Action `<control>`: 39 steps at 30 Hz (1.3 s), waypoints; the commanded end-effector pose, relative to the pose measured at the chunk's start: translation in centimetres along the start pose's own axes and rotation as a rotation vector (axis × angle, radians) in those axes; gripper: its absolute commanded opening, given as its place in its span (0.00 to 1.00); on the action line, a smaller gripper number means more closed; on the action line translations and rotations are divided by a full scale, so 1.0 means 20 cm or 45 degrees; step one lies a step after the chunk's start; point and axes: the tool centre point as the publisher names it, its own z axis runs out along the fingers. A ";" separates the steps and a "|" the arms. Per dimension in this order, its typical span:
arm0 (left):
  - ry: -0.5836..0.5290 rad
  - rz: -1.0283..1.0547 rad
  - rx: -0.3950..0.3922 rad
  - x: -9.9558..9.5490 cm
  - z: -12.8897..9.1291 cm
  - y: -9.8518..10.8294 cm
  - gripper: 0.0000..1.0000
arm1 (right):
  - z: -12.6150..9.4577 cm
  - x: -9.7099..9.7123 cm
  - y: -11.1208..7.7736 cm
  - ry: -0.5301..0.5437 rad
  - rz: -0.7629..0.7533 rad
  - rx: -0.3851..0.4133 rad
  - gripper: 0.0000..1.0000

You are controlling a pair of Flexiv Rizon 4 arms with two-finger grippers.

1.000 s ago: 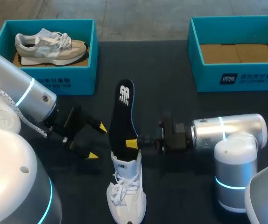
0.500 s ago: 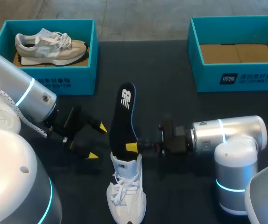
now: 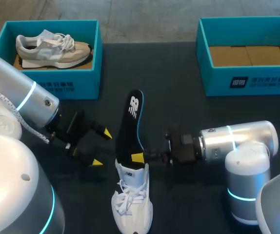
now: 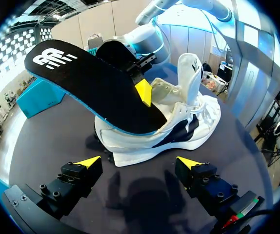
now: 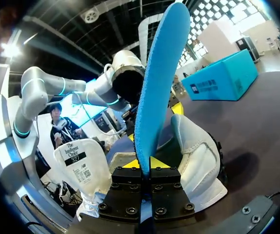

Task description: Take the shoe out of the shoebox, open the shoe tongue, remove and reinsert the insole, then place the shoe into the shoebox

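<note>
While the white shoe point(image 3: 132, 197) sits on its sole at the 6 o'clock edge of the dark table point(image 3: 179, 97), toe pointing back at the robot, the right gripper point(image 3: 138, 157) is in from 3 o'clock with its yellow tips squeezed narrow on the insole point(image 3: 131, 126). And that's a real pinch: in the right wrist view both tips press the thin edge from either side, just above the shoe's opening. The insole's lower end is down inside the heel of the shoe. The rest slopes up and out toward 12 o'clock, black face and white logo up, with the blue underside facing the right arm. The tongue point(image 4: 190, 73) is pulled upright, standing tall out of the laces.

Over at 9 o'clock of the shoe, the left gripper point(image 3: 101, 147) hangs just beside it, fingers spread wide and nothing between them. From its own wrist view the two yellow tips sit apart with bare table between, and the shoe lies side-on a little ahead, not touching either finger.

Farther back, the left box point(image 3: 47, 78) is at 10 o'clock, teal-walled, with a grey shoe point(image 3: 52, 48) lying inside it. The right box point(image 3: 247, 83) is at 2 o'clock, the same teal, with its brown cardboard floor showing. Both boxes are well apart from the white shoe.
</note>
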 end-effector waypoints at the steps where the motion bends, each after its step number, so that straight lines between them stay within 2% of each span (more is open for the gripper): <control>1: -0.002 0.000 -0.004 0.00 0.00 0.00 1.00 | 0.00 0.02 -0.04 -0.001 0.007 0.010 0.00; 9: -0.002 0.000 -0.004 0.00 0.00 0.00 1.00 | -0.01 0.03 -0.03 0.015 -0.017 -0.002 0.00; 25: -0.002 0.000 -0.004 0.00 0.00 0.00 1.00 | 0.03 0.02 -0.02 0.123 0.052 0.091 0.00; 39: -0.002 0.000 -0.004 0.00 0.00 0.00 1.00 | 0.04 0.02 -0.02 0.126 0.051 0.089 0.00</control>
